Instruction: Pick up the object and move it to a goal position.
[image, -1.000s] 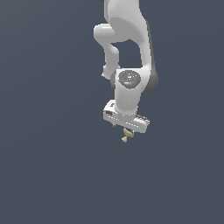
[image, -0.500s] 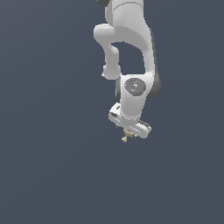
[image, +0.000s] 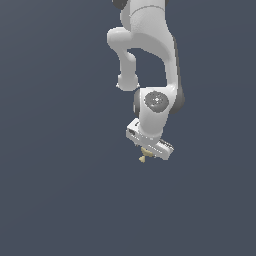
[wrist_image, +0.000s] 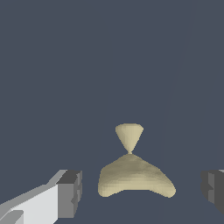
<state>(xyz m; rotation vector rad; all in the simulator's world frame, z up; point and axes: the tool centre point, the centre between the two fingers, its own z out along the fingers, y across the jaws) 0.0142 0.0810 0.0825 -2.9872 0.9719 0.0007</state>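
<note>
The object (wrist_image: 131, 179) is a tiny pale yellow-tan piece, pinched in the middle, with a small cone-shaped lobe and a wider curved lobe. In the wrist view it lies between my two grey fingertips (wrist_image: 70, 192), with a gap on each side. My gripper (wrist_image: 141, 192) is open around it and does not touch it. In the exterior view the object (image: 142, 159) shows just below the white hand, and my gripper (image: 145, 153) is straight above it. The fingers themselves are mostly hidden by the hand there.
A plain dark blue-grey surface (image: 60, 200) fills both views. The white arm (image: 150, 50) reaches down from the top of the exterior view. No other objects or edges show.
The hand has come down and slightly toward the exterior view's right, closing on the object. The object has stayed in about the same place.
</note>
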